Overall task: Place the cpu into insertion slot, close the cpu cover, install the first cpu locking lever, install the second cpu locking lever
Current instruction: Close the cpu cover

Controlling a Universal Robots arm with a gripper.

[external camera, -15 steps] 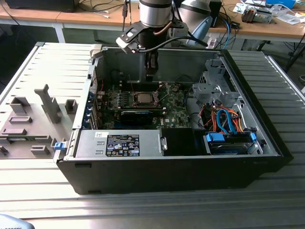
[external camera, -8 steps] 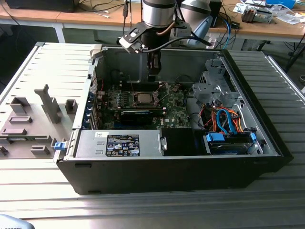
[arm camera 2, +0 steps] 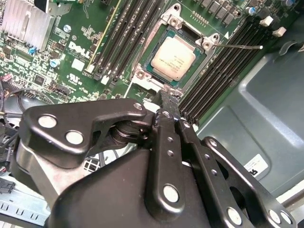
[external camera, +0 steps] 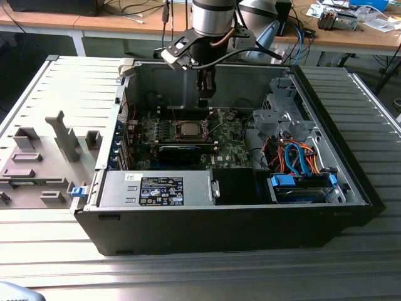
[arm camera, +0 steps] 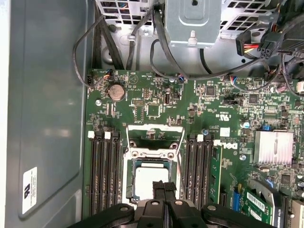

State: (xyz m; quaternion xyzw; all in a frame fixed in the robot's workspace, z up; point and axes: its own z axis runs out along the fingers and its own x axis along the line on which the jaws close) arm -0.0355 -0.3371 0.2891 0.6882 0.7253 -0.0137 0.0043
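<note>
Black gripper (arm camera 2: 167, 99) fingers (arm camera 2: 164, 142) are drawn together with no gap you can see and nothing between them. The tips hang just over the edge of the cpu cover (arm camera 2: 144, 76); you cannot tell whether they touch it. In the first wrist view the gripper (arm camera: 164, 186) sits over the near edge of the cpu (arm camera: 147, 183), and in the exterior view the gripper (external camera: 205, 99) reaches down into the open computer case (external camera: 219, 232).

Your cpu (arm camera 2: 175, 58) lies flat in the insertion slot (arm camera 2: 189, 31), its silver-grey top showing uncovered, with the cover tilted up at one end of the socket. One thin wire lever (arm camera 2: 237, 46) juts out from the socket's corner across the memory slots (arm camera 2: 223, 61).

That case stands about midway on a ribbed metal desk (external camera: 351, 263). Grey plastic fixtures (external camera: 62, 135) sit toward the desk's edge at the exterior view's left. Behind it run wooden worktops (external camera: 56, 24) strewn with cables.

Count one cpu, one cover, one gripper, one green motherboard (arm camera: 190, 99), two banks of memory slots flanking the socket, one finned silver heat sink (arm camera: 273, 147), one coin battery (arm camera: 116, 91) and one bundle of blue and orange cables (external camera: 294, 157).
</note>
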